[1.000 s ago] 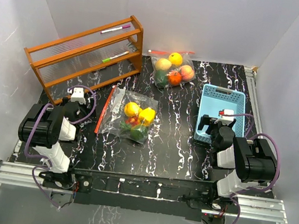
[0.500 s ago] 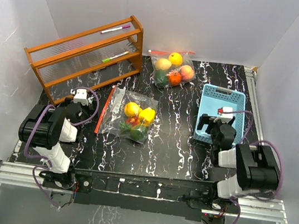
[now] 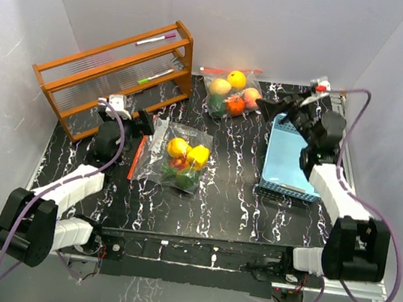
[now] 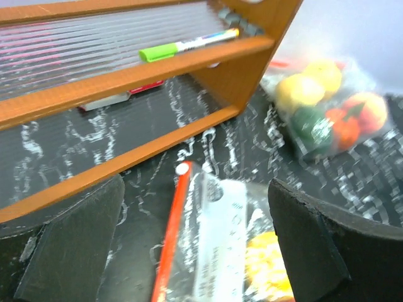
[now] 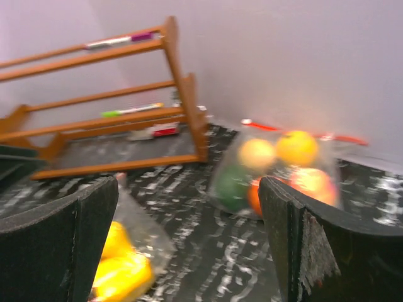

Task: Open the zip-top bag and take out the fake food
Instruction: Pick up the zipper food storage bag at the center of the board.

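Observation:
A zip-top bag (image 3: 179, 157) lies flat near the table's middle, with yellow, red and green fake food (image 3: 188, 153) inside and its red zip strip (image 3: 141, 149) on the left. A second bag (image 3: 231, 95) of fake food lies at the back. My left gripper (image 3: 139, 122) hovers open just left of the near bag. In the left wrist view its fingers straddle the strip (image 4: 169, 245), apart from it. My right gripper (image 3: 273, 105) is open and raised beside the far bag (image 5: 277, 170), holding nothing. The near bag (image 5: 126, 261) shows low left in the right wrist view.
A wooden rack (image 3: 114, 73) with marker pens (image 3: 154, 76) stands at the back left, close behind my left gripper. A blue basket (image 3: 295, 161) sits at the right under my right arm. White walls enclose the table.
Both arms have reached forward from their folded poses: the left gripper toward the near bag's zip end, the right up and over the basket toward the far bag. The basket's near end looks slightly shifted.

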Controlling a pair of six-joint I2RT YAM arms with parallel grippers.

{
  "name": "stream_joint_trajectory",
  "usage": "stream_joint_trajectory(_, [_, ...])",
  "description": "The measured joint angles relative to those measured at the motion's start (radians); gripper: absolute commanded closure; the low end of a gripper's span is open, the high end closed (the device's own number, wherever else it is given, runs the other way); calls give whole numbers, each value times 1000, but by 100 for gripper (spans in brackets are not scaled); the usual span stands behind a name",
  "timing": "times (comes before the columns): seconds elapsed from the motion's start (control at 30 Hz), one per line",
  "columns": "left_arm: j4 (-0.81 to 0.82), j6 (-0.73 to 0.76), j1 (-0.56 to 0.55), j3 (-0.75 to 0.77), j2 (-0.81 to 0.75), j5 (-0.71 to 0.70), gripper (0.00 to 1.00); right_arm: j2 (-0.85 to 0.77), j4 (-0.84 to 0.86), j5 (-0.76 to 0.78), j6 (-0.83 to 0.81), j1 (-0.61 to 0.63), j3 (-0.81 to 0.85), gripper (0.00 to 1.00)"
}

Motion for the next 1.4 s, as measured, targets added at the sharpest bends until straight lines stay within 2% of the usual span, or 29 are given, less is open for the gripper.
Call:
stream_joint_trajectory(0.1, [-65,-154,0,59,23,-27,3,116,-63,-109,119,14,155,1])
stream_joint_trajectory(0.27, [-188,-286,5,69,139,-34,3,183,-156,-129,231,68,169,3])
stream_joint_trajectory(0.37, [-259,-321,10,104,205,-16,5,237,-173,-171,274,78,169,15])
stream_joint_trajectory(0.4, [-269,-329,14,114,221,-3,6,253,-176,-183,286,77,169,27])
stream_joint_trajectory(0.43, [-274,-342,20,125,242,16,7,274,-178,-199,297,77,169,34])
stream_joint_trajectory(0.57, [-264,-382,54,132,308,95,10,301,-196,-232,322,77,169,37])
stream_joint_trajectory(0.63, [-246,-404,74,132,356,138,18,301,-192,-241,322,77,169,37])
stream_joint_trajectory(0.7, [-220,-425,90,125,401,183,31,301,-196,-247,318,77,169,35])
stream_joint_trajectory(0.77, [-174,-442,103,106,427,226,42,299,-202,-246,314,77,169,23])
stream_joint_trajectory(0.87, [-120,-457,109,75,422,288,71,270,-213,-224,302,77,153,6])
stream_joint_trajectory(0.97, [-71,-468,110,37,399,349,99,224,-237,-179,262,84,145,3])
stream_joint_trajectory(1.13, [27,-504,110,27,389,466,100,168,-300,-93,185,106,146,2])
stream_joint_trajectory(1.2, [77,-529,110,27,392,520,100,170,-302,-90,185,104,146,15])
stream_joint_trajectory(1.33, [205,-599,110,71,452,662,100,235,-298,-177,206,55,155,39])
stream_joint_trajectory(1.4, [243,-634,110,137,506,730,100,260,-309,-197,211,37,155,45])
